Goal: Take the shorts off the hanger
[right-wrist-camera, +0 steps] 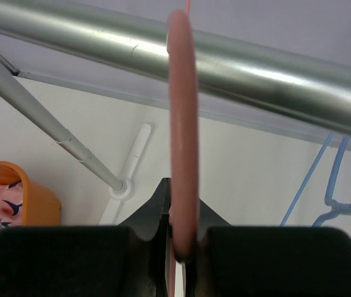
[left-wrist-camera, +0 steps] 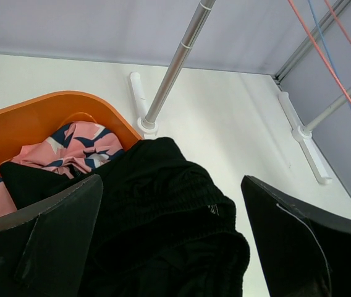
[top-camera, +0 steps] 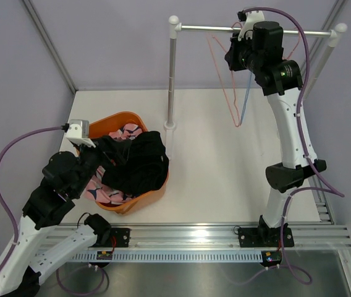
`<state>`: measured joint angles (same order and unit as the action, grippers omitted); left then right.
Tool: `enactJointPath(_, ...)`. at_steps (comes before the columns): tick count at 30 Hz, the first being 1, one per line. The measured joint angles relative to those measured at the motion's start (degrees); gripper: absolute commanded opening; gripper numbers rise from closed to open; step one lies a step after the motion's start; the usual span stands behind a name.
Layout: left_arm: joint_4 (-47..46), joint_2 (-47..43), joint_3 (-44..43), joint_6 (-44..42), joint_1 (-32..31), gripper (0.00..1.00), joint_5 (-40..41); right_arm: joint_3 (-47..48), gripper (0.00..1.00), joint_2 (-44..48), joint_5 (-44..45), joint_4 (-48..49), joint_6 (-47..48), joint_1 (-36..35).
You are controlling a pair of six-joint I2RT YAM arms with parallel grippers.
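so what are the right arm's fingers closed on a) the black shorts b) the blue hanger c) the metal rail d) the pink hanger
d: the right fingers clamp the pink hanger just below the rail, with the blue hanger hanging free off to the side.

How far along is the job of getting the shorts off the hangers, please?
Nearly done, it seems: the black shorts and pink shorts lie in the orange basket. The left hand hangs open above them; the right hand grips the bare pink hanger on the rail. The blue hanger looks bare, so little remains.
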<state>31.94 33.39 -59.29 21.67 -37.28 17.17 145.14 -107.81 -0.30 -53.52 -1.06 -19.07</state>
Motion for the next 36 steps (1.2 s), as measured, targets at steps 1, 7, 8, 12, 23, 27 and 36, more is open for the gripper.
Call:
enactJointPath(1,0.2,-0.1,0.0,-0.4,0.0,0.99,0.0,-0.3,0.00,-0.2,0.6,0.7,0.3,0.0)
enactJointPath(7,1.3,-0.9,0.0,-2.1,0.0,0.99,0.1,-1.0,0.00,-1.3,2.8,4.4,0.9,0.1)
enactJointPath(8,1.4,-1.1,0.1,-2.3,0.0,0.99,0.1,-1.0,0.00,-1.6,3.0,4.8,0.9,0.2)
enactJointPath(12,1.4,-1.6,0.5,-2.6,0.0,0.99,0.2,-0.7,0.00,-3.5,3.7,5.6,0.9,0.3)
enactJointPath(23,1.4,-1.8,2.9,-2.9,0.0,0.99,0.4,-2.2,0.04,-5.4,3.8,8.2,0.2,0.4)
enactJointPath(27,1.4,-1.9,3.5,-2.9,0.0,0.99,0.4,-5.3,0.22,-3.7,3.8,9.9,-0.9,0.4)
enactJointPath(36,1.4,-1.9,3.7,-3.4,0.0,0.99,0.3,-11.0,0.55,0.5,3.7,9.5,-3.6,0.4)
